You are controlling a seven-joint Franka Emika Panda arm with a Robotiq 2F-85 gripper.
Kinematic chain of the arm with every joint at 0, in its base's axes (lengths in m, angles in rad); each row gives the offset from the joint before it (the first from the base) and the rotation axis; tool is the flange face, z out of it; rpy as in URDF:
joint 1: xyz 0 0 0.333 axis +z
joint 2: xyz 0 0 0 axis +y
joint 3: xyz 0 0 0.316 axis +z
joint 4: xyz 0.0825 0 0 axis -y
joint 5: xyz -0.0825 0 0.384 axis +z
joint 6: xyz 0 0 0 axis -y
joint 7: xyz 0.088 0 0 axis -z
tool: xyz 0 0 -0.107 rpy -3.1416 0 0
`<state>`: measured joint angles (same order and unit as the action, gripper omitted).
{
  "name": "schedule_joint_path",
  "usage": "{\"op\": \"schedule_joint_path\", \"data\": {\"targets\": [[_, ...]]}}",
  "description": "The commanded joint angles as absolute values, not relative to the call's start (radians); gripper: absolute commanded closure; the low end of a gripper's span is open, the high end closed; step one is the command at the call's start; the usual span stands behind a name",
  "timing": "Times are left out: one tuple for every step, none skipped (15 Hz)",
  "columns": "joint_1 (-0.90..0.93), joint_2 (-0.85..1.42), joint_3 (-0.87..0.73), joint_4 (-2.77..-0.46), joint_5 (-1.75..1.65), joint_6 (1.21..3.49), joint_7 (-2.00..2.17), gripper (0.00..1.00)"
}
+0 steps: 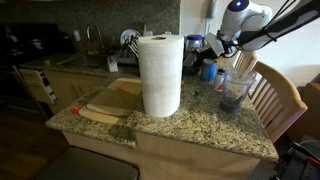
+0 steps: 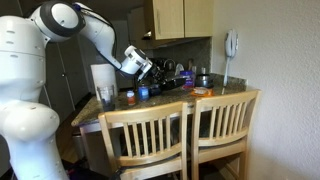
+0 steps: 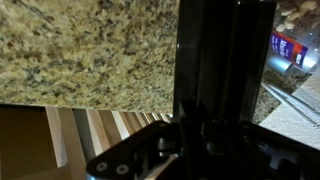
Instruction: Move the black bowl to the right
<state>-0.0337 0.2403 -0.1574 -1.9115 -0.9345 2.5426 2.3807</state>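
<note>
In an exterior view, a white paper towel roll (image 1: 160, 75) stands upright at mid-frame on a speckled granite countertop (image 1: 200, 130). A wooden cutting board (image 1: 112, 100) lies to its left, and a clear glass tumbler (image 1: 235, 92) and a blue cup (image 1: 208, 71) stand to its right. In an exterior view, two slat-backed wooden chairs (image 2: 150, 135) fill the lower centre, with wooden cabinets (image 2: 180, 18) along the top edge.

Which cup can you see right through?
The glass nearest the chair. It is clear, while the blue cup is solid-coloured.
</note>
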Motion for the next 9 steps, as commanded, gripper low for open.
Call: {"op": "schedule_joint_path", "data": {"targets": [[-0.027,0.252,-0.163,-1.927,-0.964,2.608,2.449,0.98],[-0.026,0.252,-0.165,-1.928,-0.964,2.616,2.461,0.98],[-0.027,0.252,-0.166,-1.929,-0.963,2.627,2.471,0.98],[-0.027,0.250,-0.167,-1.931,-0.960,2.633,2.477,0.98],[-0.029,0.253,-0.167,-1.930,-0.953,2.638,2.480,0.98],[-0.032,0.255,-0.167,-1.930,-0.947,2.641,2.479,0.98],[-0.034,0.256,-0.166,-1.929,-0.938,2.640,2.477,0.98],[-0.038,0.260,-0.165,-1.929,-0.924,2.637,2.467,0.98],[-0.045,0.260,-0.160,-1.932,-0.901,2.637,2.445,0.68]]}}
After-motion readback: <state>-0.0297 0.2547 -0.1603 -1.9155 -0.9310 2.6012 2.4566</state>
